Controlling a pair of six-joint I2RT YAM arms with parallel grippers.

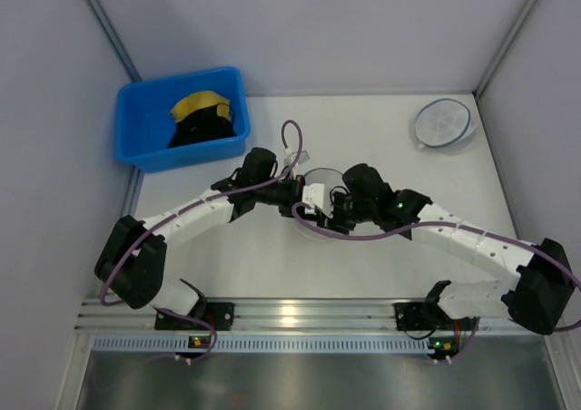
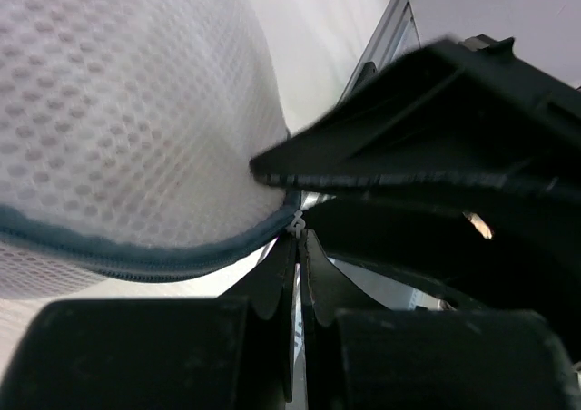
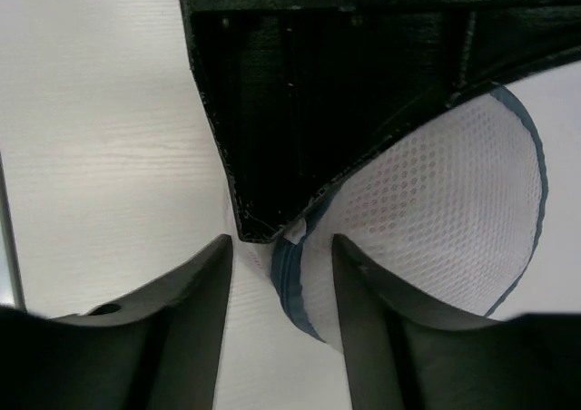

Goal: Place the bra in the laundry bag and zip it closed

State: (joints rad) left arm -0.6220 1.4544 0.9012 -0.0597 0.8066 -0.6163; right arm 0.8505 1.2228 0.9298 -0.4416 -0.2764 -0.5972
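Left pincer (image 2: 298,245) nearly shut, nipping zip pull (image 2: 298,221); right pincer (image 3: 281,247) wide, straddling bag (image 3: 436,210) rim, holding nothing. We see no bra, likely inside. Zipping unfinished, we judge.

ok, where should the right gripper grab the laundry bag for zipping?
The zipper rim of the laundry bag, edge-on from its right: the seam sticks out as a thin lip between the right gripper's open fingers; the rest is too round to pinch.

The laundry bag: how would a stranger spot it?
On the table, look where the left arm and right arm meet. The laundry bag is the white mesh pouch with a dark zipper rim; the other mesh bag lies alone, far right.
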